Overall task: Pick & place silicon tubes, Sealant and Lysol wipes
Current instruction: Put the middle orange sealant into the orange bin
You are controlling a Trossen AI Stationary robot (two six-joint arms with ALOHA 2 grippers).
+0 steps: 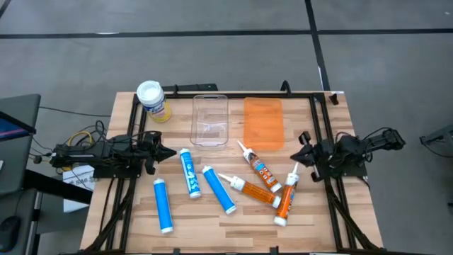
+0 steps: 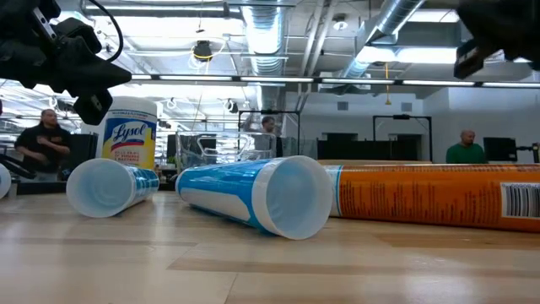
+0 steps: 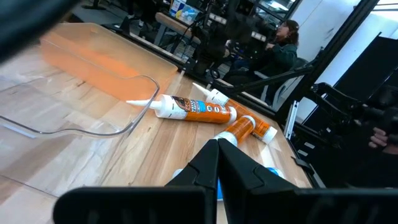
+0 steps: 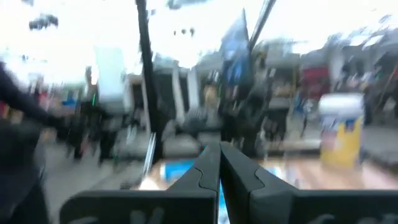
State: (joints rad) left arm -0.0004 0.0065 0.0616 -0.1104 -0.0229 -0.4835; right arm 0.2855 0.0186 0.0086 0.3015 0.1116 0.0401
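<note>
Lysol wipes [image 1: 153, 100]: canister upright at the table's back edge, white lid up, just beyond the left gripper and a little to its outer side; well apart from the right gripper.
Left gripper [image 1: 170, 152]: parked over the table's left side, pointing inward, fingers pressed together with nothing between them, as the left wrist view shows.
Right gripper [image 1: 298, 152]: over the right side, pointing inward toward the left one, fingers closed on nothing in its wrist view.
Blue tubes: three lie flat in front of the left gripper; one [image 1: 189, 172] sits just past its tip, another [image 1: 219, 188] farther toward the middle, the third [image 1: 163, 205] nearer the front edge.
Orange sealant tubes: three lie close to the right gripper; one [image 1: 258, 166] angles away from its tip toward the centre, one [image 1: 287, 196] lies just in front of it, one [image 1: 248, 189] points across between them.
Clear tray [image 1: 209, 119]: between the grippers, toward the back.
Orange tray [image 1: 263, 122]: beside the clear one, on the right gripper's side.
Background: people visible beyond the table in the low view.
</note>
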